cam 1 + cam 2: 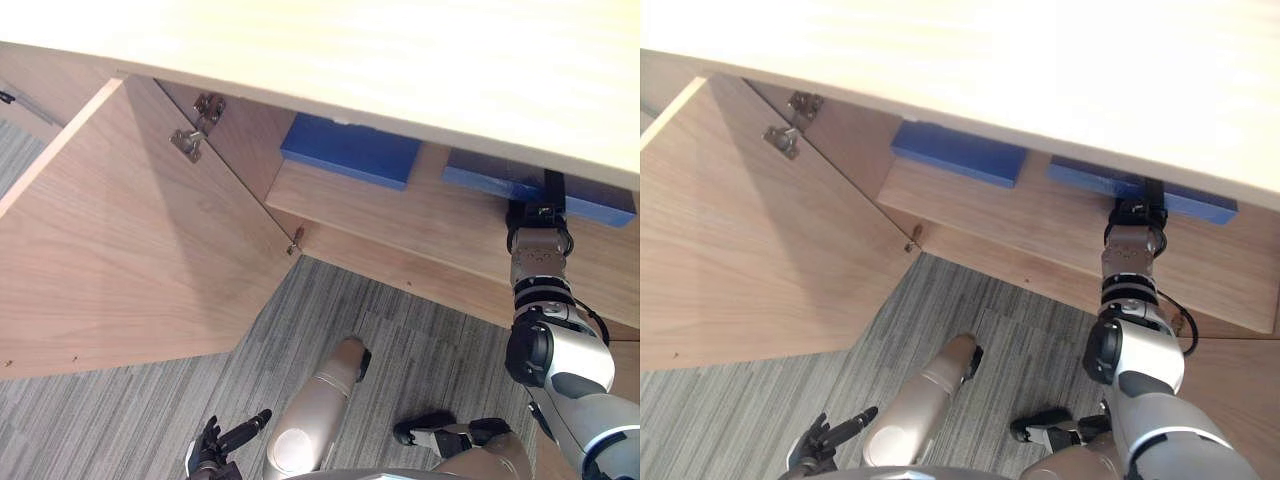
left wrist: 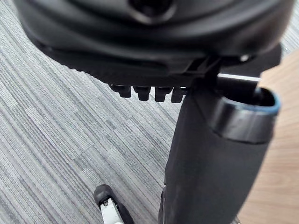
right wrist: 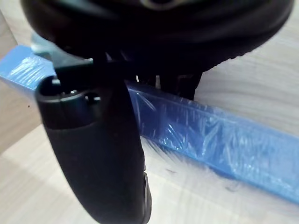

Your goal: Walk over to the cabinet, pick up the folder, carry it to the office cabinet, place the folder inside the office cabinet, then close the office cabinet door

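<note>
Two items lie on the pale wooden shelf (image 1: 420,215) of the open cabinet. The one I am handling is the flat blue film-wrapped folder (image 1: 600,205), which lies flat at the right end of that shelf, well back from its front edge. My right hand (image 1: 540,215) reaches in over the front of the shelf and rests against the folder. In the right wrist view its dark bulk sits right at the folder's near edge, with the clear wrap wrinkled beside it. From my feeds I cannot tell whether that hand has a grip on the folder or merely rests on it.

Further left on the same shelf, apart from the first, lies a second flat blue folder (image 1: 350,150), also well back. The light wooden top board (image 1: 400,60) of the cabinet overhangs the shelf and hides the rear parts of both folders.

Left of the shelf, the large wood-grain cabinet door (image 1: 130,250) stands swung wide open, with two metal hinges (image 1: 187,143) showing on its inner face.

Below and in front of the shelf spreads the grey striped carpet (image 1: 150,420). My left hand (image 1: 212,448) hangs low above the carpet, down and to the left of the shelf, loose and relaxed with nothing in it.
</note>
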Available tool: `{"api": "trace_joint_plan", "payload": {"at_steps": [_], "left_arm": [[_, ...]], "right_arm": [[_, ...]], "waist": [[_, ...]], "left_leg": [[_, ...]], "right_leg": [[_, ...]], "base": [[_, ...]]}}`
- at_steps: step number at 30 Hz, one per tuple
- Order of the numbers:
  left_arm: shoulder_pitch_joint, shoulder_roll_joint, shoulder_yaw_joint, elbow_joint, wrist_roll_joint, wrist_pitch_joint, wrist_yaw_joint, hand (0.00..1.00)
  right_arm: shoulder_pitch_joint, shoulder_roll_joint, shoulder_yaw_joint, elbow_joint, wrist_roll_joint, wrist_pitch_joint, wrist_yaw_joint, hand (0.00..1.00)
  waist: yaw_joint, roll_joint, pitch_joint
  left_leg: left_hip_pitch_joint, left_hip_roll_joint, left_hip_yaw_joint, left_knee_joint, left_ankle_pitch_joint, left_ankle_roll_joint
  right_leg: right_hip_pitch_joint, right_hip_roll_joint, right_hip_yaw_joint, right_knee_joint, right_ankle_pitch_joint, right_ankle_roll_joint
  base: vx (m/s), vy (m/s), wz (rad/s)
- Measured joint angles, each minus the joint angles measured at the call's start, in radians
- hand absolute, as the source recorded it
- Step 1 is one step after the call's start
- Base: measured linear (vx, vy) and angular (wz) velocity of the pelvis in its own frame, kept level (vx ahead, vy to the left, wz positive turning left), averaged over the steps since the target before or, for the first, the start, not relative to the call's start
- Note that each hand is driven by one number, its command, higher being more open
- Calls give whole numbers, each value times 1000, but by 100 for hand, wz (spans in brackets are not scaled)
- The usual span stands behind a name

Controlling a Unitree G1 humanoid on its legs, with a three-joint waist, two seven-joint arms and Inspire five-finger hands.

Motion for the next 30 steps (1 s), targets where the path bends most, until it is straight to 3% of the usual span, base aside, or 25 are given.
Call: {"api": "trace_joint_plan", "payload": {"at_steps": [4,6,9,15,20,26,30], "left_arm": [[0,1,32,-8,9,0,-19,100],[0,2,37,-22,15,1,-40,100],[0,2,40,-65,57,1,-61,100],[-1,1,118,-81,88,15,-81,100],[-1,1,189,-81,88,23,-80,100],[-1,0,194,-81,88,23,-87,100],[-1,-3,194,-81,93,25,-97,100]], "right_arm": [[12,-25,63,73,-134,92,92,100],[13,-61,99,130,-270,163,190,100],[21,-111,145,167,-406,225,286,100],[53,-138,182,154,-540,234,357,100],[93,-158,184,117,-545,227,385,100],[101,-161,183,114,-560,224,417,100],[118,-164,183,71,-865,216,457,100]], "waist": [[-16,-18,-10],[-31,-20,-10],[-32,-26,-13],[-31,-29,-14],[-28,-30,-15],[-27,-30,-16],[-26,-30,-31]], "left_leg": [[14,23,3,-52,16,-2],[27,31,4,-72,23,-3],[38,35,7,-90,30,-7],[35,41,8,-96,35,-14],[13,26,12,-57,29,-10],[1,15,22,-23,16,2],[-5,7,24,-12,13,7]], "right_leg": [[2,29,-19,-52,23,-13],[14,39,-34,-74,31,-16],[17,40,-37,-78,32,-18],[16,36,-51,-73,32,-26],[13,14,-53,-44,31,-23],[8,-9,-44,-15,28,-18],[8,-20,-44,-4,27,-18]], "base": [[85,-8,-13],[53,11,-9],[24,-1,-4],[3,-9,-2],[22,32,5],[16,54,1],[40,40,3]]}}
